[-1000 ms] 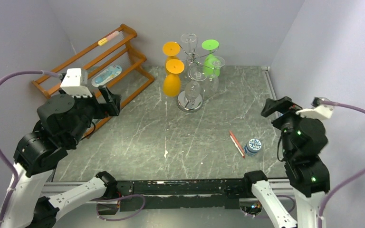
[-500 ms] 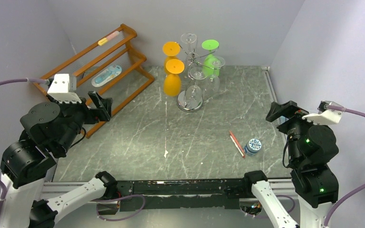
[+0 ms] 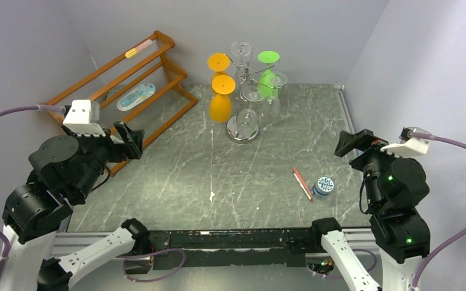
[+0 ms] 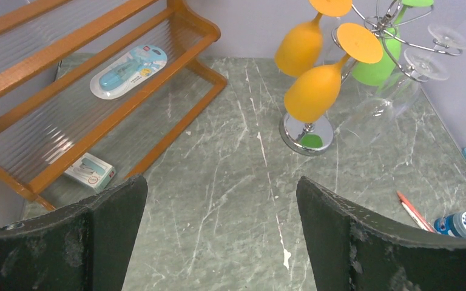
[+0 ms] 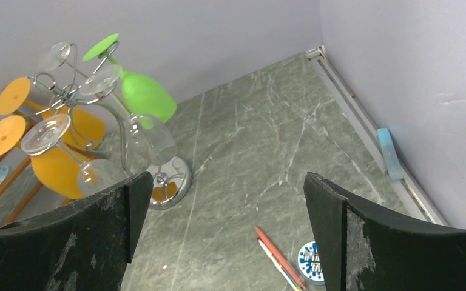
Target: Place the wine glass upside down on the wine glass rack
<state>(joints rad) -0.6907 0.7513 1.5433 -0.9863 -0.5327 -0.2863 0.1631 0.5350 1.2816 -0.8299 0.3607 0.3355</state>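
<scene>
The silver wire wine glass rack (image 3: 243,129) stands on its round shiny base at the back middle of the table; it also shows in the left wrist view (image 4: 306,134) and the right wrist view (image 5: 168,180). Several glasses hang upside down on it: two orange ones (image 3: 220,106), a green one (image 3: 269,82) and clear ones (image 3: 271,104). My left gripper (image 3: 132,138) is open and empty above the table's left side. My right gripper (image 3: 353,143) is open and empty above the right side. No loose wine glass shows on the table.
An orange wooden slatted rack (image 3: 124,85) stands at the back left with a blue packet (image 3: 136,96) on it. A red pen (image 3: 302,183) and a small round blue-and-white tin (image 3: 323,187) lie at the front right. Grey walls close in the sides and back.
Both arms have barely moved. The left gripper moved slightly left, the right gripper hardly at all. The glasses on the rack hang as before.
</scene>
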